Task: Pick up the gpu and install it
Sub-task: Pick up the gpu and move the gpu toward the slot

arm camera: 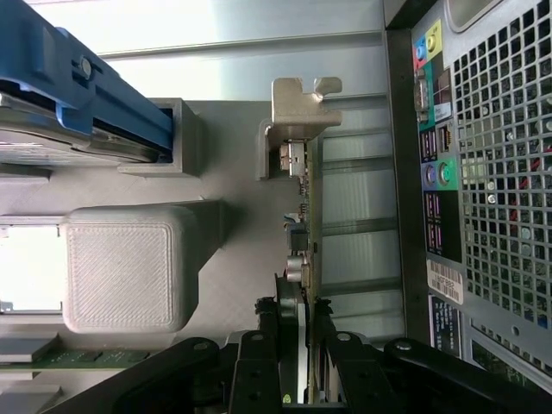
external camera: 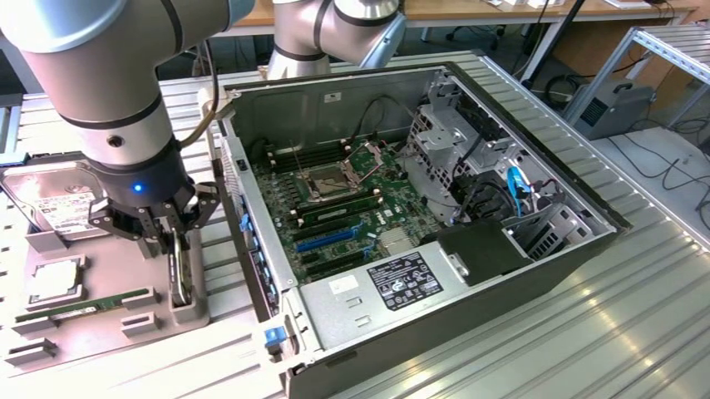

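Gripper [external camera: 175, 245] pinching the gpu [external camera: 184, 287] in its grey stand [external camera: 106, 253]
The card stands on edge in a slot, just beside the open computer case [external camera: 599, 218], so the jaws press its two flat sides from above; it seems not lifted yet

Plenty of labels, but no lettering can be read.
The power supply [external camera: 372, 320] carries a black label [external camera: 405, 281] crowded with white print and small marks, all too fine to read, with one small white sticker [external camera: 344, 283] beside it. The hard drive [external camera: 45, 187] bears a white label [external camera: 66, 212] with dark lines of print, unreadable. A white sticker [external camera: 332, 97] sits on the inner wall of the case [external camera: 288, 108]. In the wrist view, a white barcode sticker [arm camera: 444, 280] stands on the case's rear panel [arm camera: 509, 172], its characters blurred. The edge of the gpu [arm camera: 313, 216] shows no legible marking.
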`<move>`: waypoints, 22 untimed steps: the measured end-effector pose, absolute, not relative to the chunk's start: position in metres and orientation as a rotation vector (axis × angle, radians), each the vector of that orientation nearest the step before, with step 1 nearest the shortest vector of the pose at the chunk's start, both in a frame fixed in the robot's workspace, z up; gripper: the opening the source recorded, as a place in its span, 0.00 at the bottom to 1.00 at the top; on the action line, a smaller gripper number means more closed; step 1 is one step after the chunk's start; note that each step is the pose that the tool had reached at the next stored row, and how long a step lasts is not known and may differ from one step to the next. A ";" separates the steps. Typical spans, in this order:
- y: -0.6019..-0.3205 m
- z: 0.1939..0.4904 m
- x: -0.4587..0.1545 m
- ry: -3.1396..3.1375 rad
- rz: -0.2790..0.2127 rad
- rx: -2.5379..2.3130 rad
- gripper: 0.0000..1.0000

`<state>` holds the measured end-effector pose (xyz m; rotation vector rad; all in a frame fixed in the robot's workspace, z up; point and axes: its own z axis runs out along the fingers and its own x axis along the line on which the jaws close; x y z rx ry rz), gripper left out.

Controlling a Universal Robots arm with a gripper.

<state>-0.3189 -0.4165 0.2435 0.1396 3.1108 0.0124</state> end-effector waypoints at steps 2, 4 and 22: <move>-0.416 0.244 -0.319 3.111 0.012 0.140 0.27; -0.417 0.244 -0.319 3.111 0.012 0.140 0.27; -0.416 0.249 -0.319 3.111 0.010 0.140 0.27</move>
